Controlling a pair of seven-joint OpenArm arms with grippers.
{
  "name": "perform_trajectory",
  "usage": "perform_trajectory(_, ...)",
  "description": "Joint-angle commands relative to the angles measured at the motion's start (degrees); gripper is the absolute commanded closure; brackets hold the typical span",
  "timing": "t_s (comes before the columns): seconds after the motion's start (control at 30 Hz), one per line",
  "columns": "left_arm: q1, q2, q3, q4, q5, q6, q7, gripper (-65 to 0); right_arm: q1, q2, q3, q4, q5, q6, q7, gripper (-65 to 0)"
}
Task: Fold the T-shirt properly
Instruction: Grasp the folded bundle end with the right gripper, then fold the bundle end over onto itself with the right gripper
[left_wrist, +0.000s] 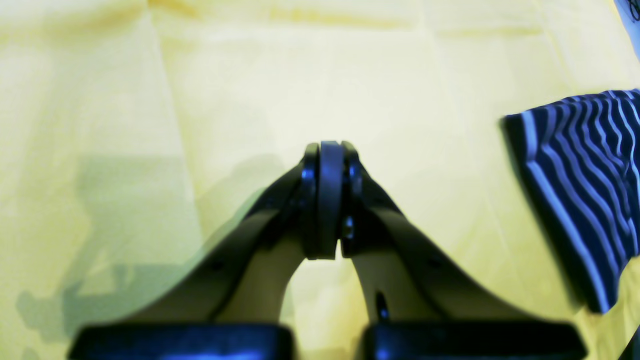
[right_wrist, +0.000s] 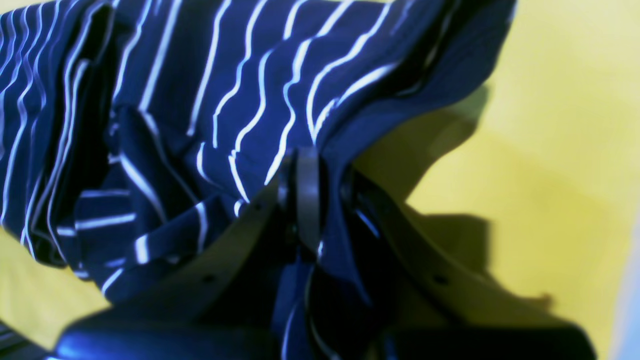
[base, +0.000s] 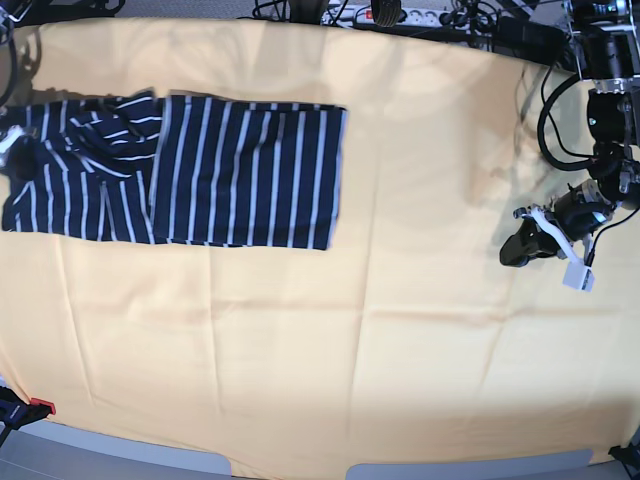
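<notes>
Base view shows the T-shirt (base: 215, 170) lying flat on the yellow-covered tabletop (base: 330, 330), toward the far side and on that view's left. Its main panel is smooth, while the end nearest the view's left edge is bunched and wrinkled.

The right pincer (base: 20, 160) sits at that bunched end. From the right wrist view, the right pincer (right_wrist: 312, 200) has its jaws pressed together with a fold of the striped T-shirt (right_wrist: 210, 100) caught between them; cloth drapes over and around the fingers, and the rest of the garment spreads up and to the left of the frame.

The left pincer (base: 520, 250) is well apart from the garment, on the base view's right side over bare yellow cloth. In the left wrist view, the left pincer (left_wrist: 330, 200) is fully closed with nothing in it, and a corner of the T-shirt (left_wrist: 585, 190) shows at the frame's right edge.

No readable writing or brand marks appear on the shirt or arms.
</notes>
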Motion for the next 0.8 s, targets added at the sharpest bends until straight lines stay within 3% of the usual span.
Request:
perform_trajectory(0.0,-1.09,-1.14,-0.55,0.90,-1.18,-0.37,-1.05,0.0,0.44,2.27,0.63,1.53,-0.44,-0.87,1.25,0.0)
perform_trajectory(0.13,-1.07,-1.11,-0.55,0.90,-1.18,-0.37,-1.03,0.0,0.44,4.13,0.63,5.22,0.07,-3.02,1.25,0.0)
perform_trajectory(0.27,-1.05,-1.14,-0.55,0.90,-1.14,-0.37,-0.98,0.0,0.24,2.75,0.63,11.10,3.32,-3.48,1.03,0.0)
perform_trajectory(0.4,-0.55,-1.07,-0.55,0.90,-1.18,-0.37,-0.98,0.0,0.13,-2.32,0.63,18.84,6.43,-3.08,1.07,0.0)
perform_trajectory(0.57,0.52,-0.79,-0.55,0.87,-1.16,-0.39,-1.03,0.0,0.15,-9.86,0.55,28.37,14.12,0.17,1.07,0.0)
perform_trajectory(0.77,0.90,-0.83,-0.55,0.87,-1.16,-0.37,-1.05,0.0,0.15,-16.50,-2.99,31.58,19.41,1.65,1.05,0.0)
